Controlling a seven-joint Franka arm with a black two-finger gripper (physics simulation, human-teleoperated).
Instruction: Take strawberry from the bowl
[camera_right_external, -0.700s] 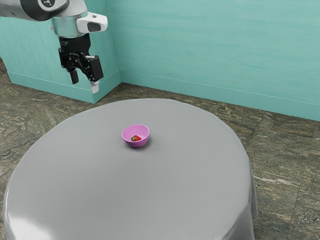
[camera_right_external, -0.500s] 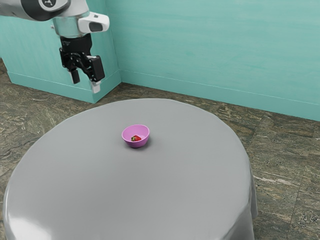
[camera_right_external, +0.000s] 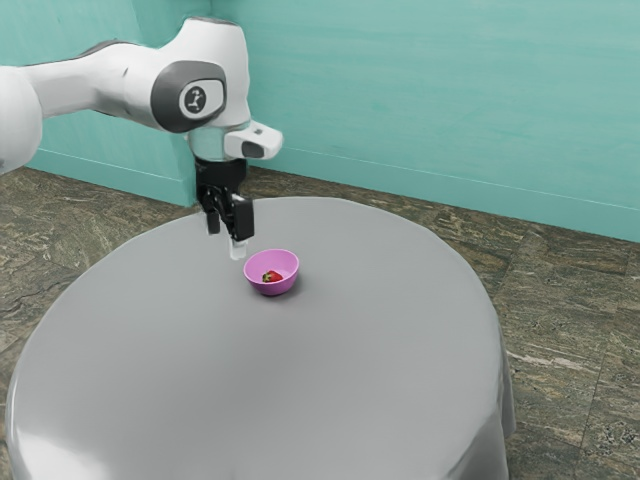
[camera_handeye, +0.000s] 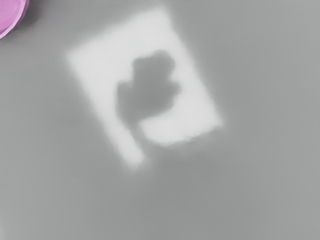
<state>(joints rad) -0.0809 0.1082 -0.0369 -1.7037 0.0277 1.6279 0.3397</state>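
Note:
My gripper (camera_right_external: 225, 242) hangs in the air above the table, its fingers apart with nothing between them. It is a little to the exterior view's left of the pink bowl (camera_right_external: 272, 286) and higher than it. Inside the bowl lies a red strawberry (camera_right_external: 273, 277) with a green top. In the wrist view part of the pink bowl (camera_handeye: 11, 14) shows at a corner; the strawberry is out of sight there.
A round table (camera_right_external: 300, 390) with a smooth grey cloth carries the bowl. Behind it stands a turquoise wall (camera_right_external: 430, 100). A bright reflection with a dark shape (camera_handeye: 150, 85) lies on the cloth in the wrist view.
The arm has swung toward the exterior view's right and lower, bringing my gripper from beyond the table's edge to near the bowl. The bowl and strawberry have stayed put.

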